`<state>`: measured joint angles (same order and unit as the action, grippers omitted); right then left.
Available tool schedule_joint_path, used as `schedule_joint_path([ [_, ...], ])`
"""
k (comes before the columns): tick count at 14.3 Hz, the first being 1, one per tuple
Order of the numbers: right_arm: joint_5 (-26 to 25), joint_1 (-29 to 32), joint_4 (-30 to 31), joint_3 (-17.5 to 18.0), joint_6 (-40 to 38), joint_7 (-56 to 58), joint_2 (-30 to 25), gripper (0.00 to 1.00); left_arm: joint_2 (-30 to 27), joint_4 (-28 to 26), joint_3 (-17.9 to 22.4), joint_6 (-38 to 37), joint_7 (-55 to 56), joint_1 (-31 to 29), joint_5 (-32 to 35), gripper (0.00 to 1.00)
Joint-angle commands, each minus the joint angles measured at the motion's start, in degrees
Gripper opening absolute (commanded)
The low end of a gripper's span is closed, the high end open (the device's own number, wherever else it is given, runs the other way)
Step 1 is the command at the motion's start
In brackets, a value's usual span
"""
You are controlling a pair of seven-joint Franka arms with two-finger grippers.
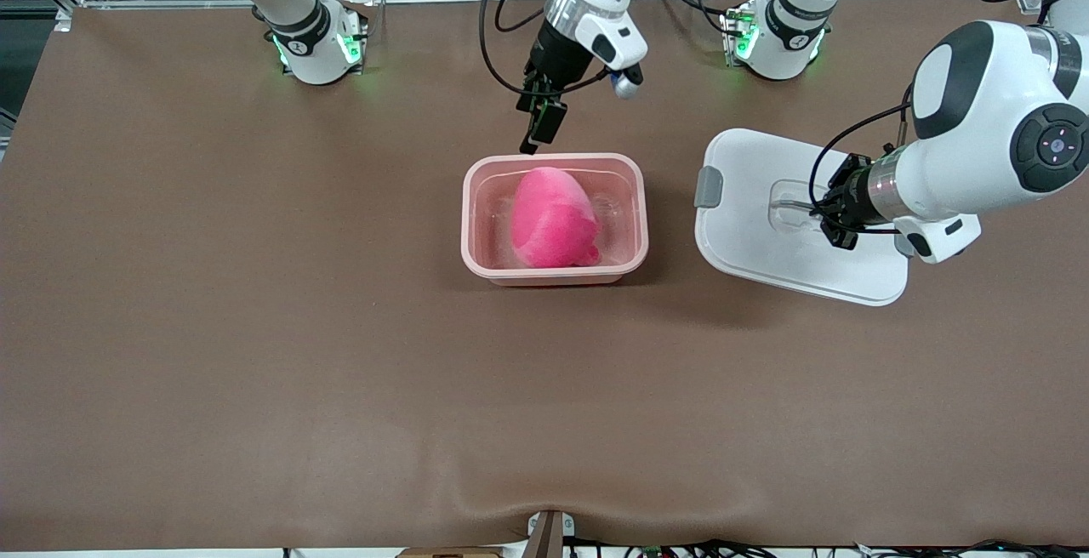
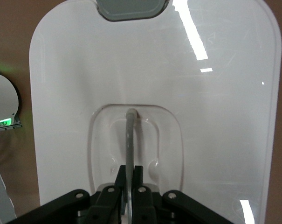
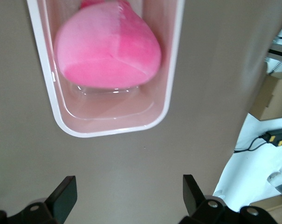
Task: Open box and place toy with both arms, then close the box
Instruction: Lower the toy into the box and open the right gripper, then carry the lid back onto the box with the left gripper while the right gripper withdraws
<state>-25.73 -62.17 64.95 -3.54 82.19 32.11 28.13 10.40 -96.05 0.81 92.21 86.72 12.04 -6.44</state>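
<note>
At frame centre, the toy (image 1: 553, 218) lies in the open box (image 1: 634, 239); the right tool (image 1: 534, 137), spread wide, hovers above its rim. The left tool (image 1: 823, 219) pinches the lid (image 1: 749, 239) handle (image 2: 129, 135), ready for closing.

1. We see the box (image 1: 555, 219), its pink base open, at the middle of the table (image 1: 255, 328), with the toy (image 1: 553, 218) lying inside it.
2. We see the white lid (image 1: 749, 235) beside the base, toward the left arm's end of the table, one grey clip (image 1: 708, 187) on the edge facing the base.
3. The left gripper (image 1: 829, 213) sits at the lid's clear centre handle (image 1: 791, 205).
4. The right gripper (image 1: 538, 128) hangs high above the base's rim nearest the robots' bases.
</note>
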Motion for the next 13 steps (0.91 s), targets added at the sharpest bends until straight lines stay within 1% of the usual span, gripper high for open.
schedule_joint_path([
  [1, 2.3, 4.7, 0.6, -0.5, -0.5, 0.0, -3.6, 1.00, -1.6, -0.5, -1.0, 0.5, 1.0, 0.8, 0.1, 0.00],
  [2, 2.5, 7.9, 1.1, -0.4, -0.6, 0.1, -4.6, 1.00, -1.1, 0.5, -1.9, 0.5, 2.3, 1.1, -0.1, 0.00],
  [5, 3.3, 16.8, 2.6, -0.4, -0.5, 0.1, -6.2, 1.00, 2.2, 4.7, -6.0, 0.5, 10.8, 1.5, 0.1, 0.00],
  [7, 4.5, 22.3, 2.8, -0.4, -0.5, -0.1, -6.6, 1.00, 5.9, 9.0, -7.4, 0.5, 18.2, 4.0, 0.1, 0.00],
  [8, 5.8, 25.8, 2.8, -0.4, -0.2, -0.2, -6.9, 1.00, 8.3, 11.1, -7.4, 0.5, 22.7, 6.3, 0.1, 0.00],
  [11, 13.1, 35.9, 2.9, -0.4, 0.2, -0.2, -7.5, 1.00, 16.5, 20.2, -7.3, 0.9, 33.5, 13.0, 0.1, 0.00],
  [12, 14.4, 38.8, 3.0, -0.4, 0.1, -0.2, -7.8, 1.00, 18.2, 21.9, -7.3, 1.8, 36.4, 14.1, 0.1, 0.00],
  [13, 15.3, 41.3, 3.1, -0.4, -0.1, -0.2, -8.1, 1.00, 18.7, 21.9, -7.4, 3.4, 38.8, 15.3, 0.1, 0.00],
])
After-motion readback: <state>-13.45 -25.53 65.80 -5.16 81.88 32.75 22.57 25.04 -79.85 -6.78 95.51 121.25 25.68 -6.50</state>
